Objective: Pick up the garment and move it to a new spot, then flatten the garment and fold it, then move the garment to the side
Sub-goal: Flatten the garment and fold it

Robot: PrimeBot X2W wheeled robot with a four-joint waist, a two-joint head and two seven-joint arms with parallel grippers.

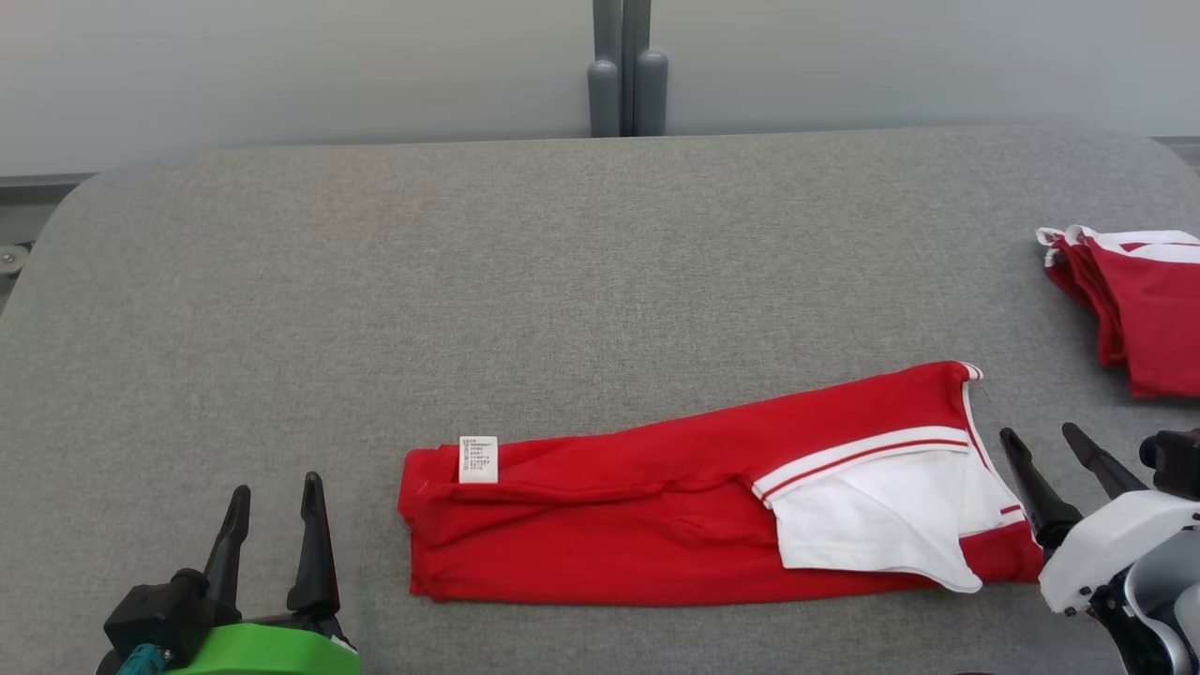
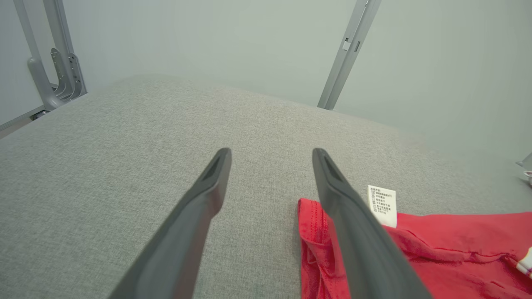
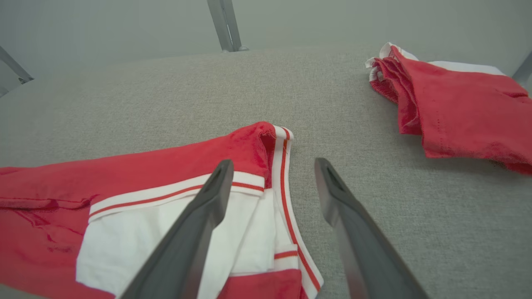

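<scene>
Folded red garment (image 1: 609, 525) lies lengthwise along the desk's (image 1: 562, 262) near edge, right claw (image 1: 1037, 431) just beside one end, left claw (image 1: 277, 483) farther; both spread, empty.

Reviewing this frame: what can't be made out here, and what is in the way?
- Print on the care label: too small to read in the head and left wrist views.
- The red pile at the right: cut off by the head view's edge; piece count unclear.
- Lower layers of the folded garment: hidden under its top layer.
- Hem by the label, left wrist view: partly behind a finger of the left end effector.
</scene>
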